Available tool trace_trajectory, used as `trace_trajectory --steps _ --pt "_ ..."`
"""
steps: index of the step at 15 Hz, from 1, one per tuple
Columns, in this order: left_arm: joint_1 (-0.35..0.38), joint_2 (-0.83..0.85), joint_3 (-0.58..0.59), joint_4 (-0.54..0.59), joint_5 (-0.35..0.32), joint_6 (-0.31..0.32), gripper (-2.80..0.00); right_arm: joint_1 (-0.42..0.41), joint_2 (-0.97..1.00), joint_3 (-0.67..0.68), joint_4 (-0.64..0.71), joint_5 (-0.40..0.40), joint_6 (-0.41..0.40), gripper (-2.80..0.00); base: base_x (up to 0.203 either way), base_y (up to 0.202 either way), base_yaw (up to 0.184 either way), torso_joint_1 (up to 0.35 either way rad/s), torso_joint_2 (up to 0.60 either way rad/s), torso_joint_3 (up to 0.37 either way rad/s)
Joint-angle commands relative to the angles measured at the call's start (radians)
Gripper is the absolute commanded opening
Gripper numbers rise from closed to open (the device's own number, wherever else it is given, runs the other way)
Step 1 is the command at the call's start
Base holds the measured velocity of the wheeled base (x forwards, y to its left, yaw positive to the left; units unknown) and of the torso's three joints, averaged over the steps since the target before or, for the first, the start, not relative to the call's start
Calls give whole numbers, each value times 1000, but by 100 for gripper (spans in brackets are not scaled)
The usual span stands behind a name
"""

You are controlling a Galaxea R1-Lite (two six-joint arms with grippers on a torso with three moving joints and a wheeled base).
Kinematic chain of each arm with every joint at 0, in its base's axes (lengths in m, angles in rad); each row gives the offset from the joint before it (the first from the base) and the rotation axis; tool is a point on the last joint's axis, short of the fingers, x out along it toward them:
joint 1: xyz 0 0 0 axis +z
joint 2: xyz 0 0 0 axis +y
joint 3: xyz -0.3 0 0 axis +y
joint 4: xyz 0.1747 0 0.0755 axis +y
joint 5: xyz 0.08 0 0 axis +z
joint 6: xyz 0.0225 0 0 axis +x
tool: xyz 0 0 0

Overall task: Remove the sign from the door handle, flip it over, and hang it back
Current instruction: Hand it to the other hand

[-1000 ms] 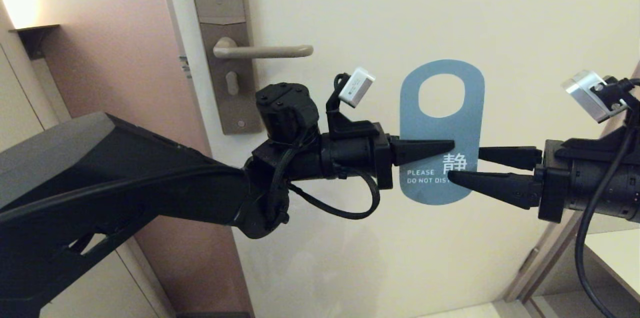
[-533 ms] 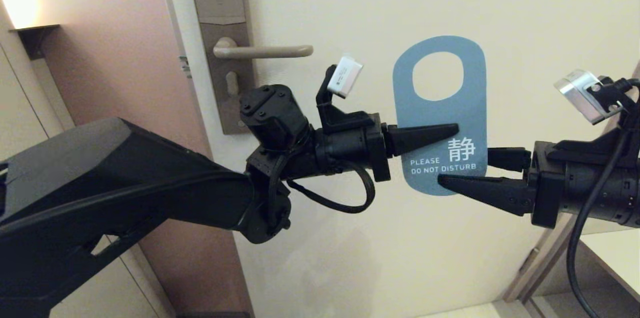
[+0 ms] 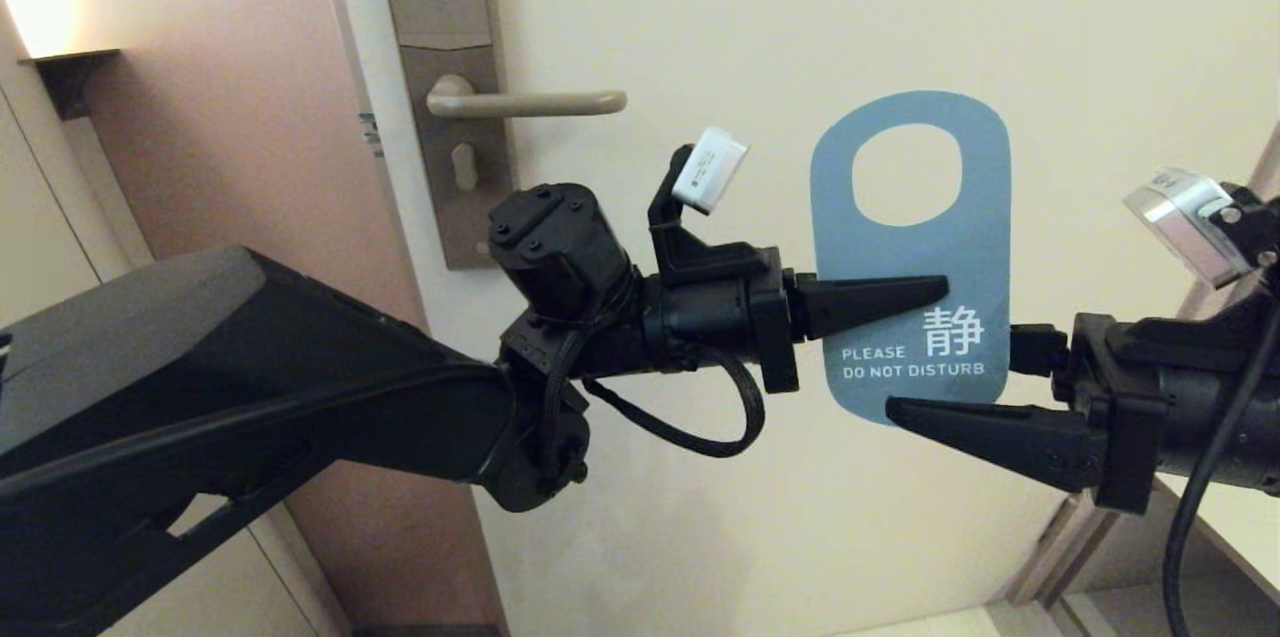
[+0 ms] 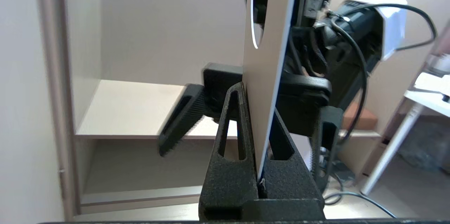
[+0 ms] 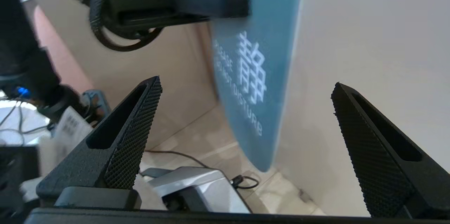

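The sign (image 3: 910, 247) hangs upright in the air before the door, blue "DO NOT DISTURB" face toward the head camera, well to the right of the door handle (image 3: 525, 102). My left gripper (image 3: 940, 289) is shut on the sign's middle from the left. In the left wrist view the sign (image 4: 267, 76) stands edge-on between the shut left gripper (image 4: 258, 102). My right gripper (image 3: 920, 379) is open at the sign's lower right; one finger is in front of it and the other behind, both apart from it. From the right wrist the blue sign (image 5: 260, 58) shows ahead of the wide right gripper (image 5: 246, 83).
The handle sits on a tall brown-grey backplate (image 3: 450, 67) at the door's left edge. The cream door (image 3: 780, 17) fills the background, with a pink wall (image 3: 230, 117) to its left. A shelf unit (image 3: 1210, 507) stands at the lower right.
My left gripper lifted the sign, then carried it a little right and down. The right gripper drew back to the right, its jaws spread slightly wider.
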Motion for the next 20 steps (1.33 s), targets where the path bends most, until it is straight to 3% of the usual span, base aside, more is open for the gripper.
trace_trajectory --steps 1,20 --pt "-6 0 -1 -8 -10 -4 -280 3 -19 6 -2 4 2 0 0 0 0 0 0 0" --pt "-5 14 0 -20 -2 -4 -280 38 2 -12 -5 4 2 0 0 0 0 0 0 0"
